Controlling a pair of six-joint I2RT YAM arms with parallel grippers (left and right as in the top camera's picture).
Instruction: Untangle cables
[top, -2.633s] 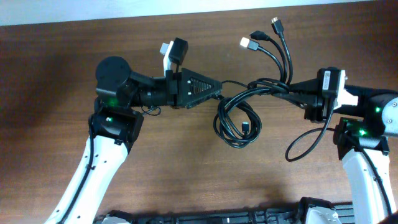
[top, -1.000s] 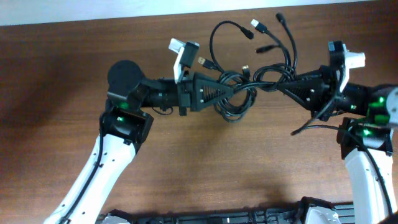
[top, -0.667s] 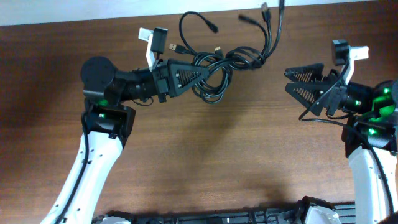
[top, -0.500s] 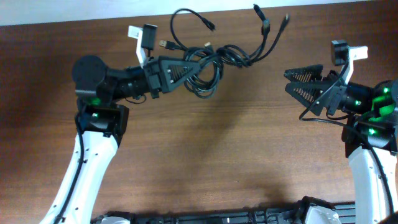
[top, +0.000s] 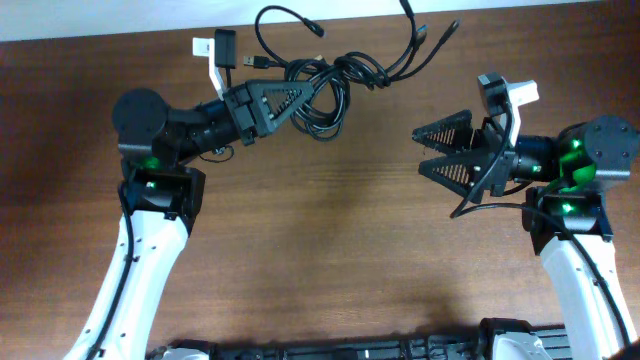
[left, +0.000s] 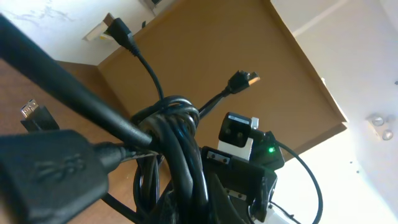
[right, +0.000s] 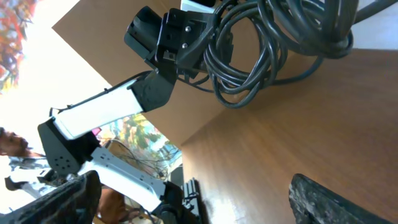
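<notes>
Cables (top: 335, 76): hanging bunched, knot seemingly mid-bundle.
Left fingers (top: 268, 100): pinching cables.
Right fingers (top: 452, 128): gaping, empty; should be taking one loose strand only.

The left arm stretches toward the table's far edge, its left gripper (top: 300, 96) clamped tight on the cables (top: 345, 70). The right gripper (top: 421, 150) points leftward — jaws spread wide.

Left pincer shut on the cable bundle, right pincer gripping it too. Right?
Not quite. The left pincer is shut on the cables, but the right pincer is open, holds nothing and sits apart from them. The overhead view shows it.
</notes>
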